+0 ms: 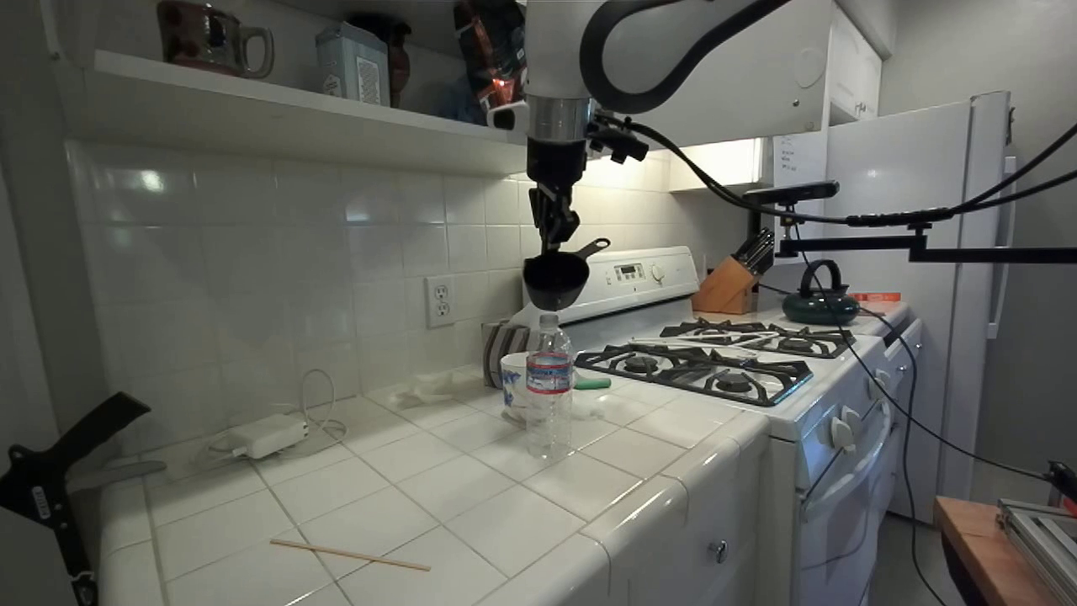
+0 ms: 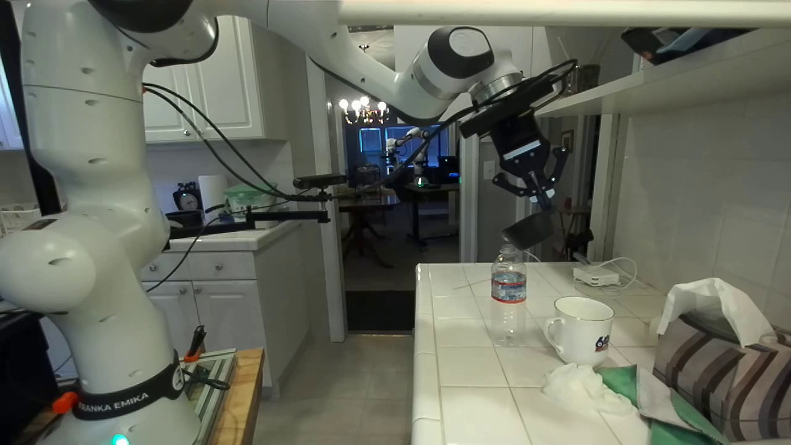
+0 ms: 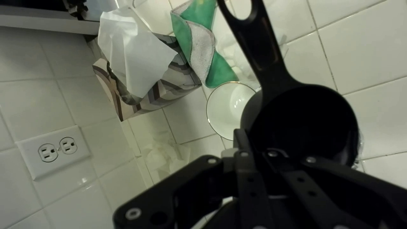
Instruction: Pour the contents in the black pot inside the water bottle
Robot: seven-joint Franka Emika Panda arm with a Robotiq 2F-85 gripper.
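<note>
My gripper (image 1: 551, 240) points down with its jaws shut on the wall of the black pot (image 1: 555, 282). In the wrist view the gripper (image 3: 256, 143) pinches the rim, and the pot's handle (image 3: 254, 38) sticks out away from the fingers. The pot (image 2: 529, 230) hangs tilted, its low edge right at the mouth of the water bottle (image 2: 509, 312); whether they touch I cannot tell. Upright on the counter, the clear bottle (image 1: 549, 412) carries a red and blue label. From the wrist it is mostly hidden under the pot. The pot's inside is too dark to show contents.
Close to the bottle stands a white mug (image 2: 581, 330). Crumpled tissue (image 2: 587, 389), a green cloth (image 2: 642, 395) and a striped tissue box (image 2: 723, 371) lie near it. A thin stick (image 1: 349, 555) and a white adapter (image 1: 269, 435) rest on the counter; the stove (image 1: 707, 370) adjoins it.
</note>
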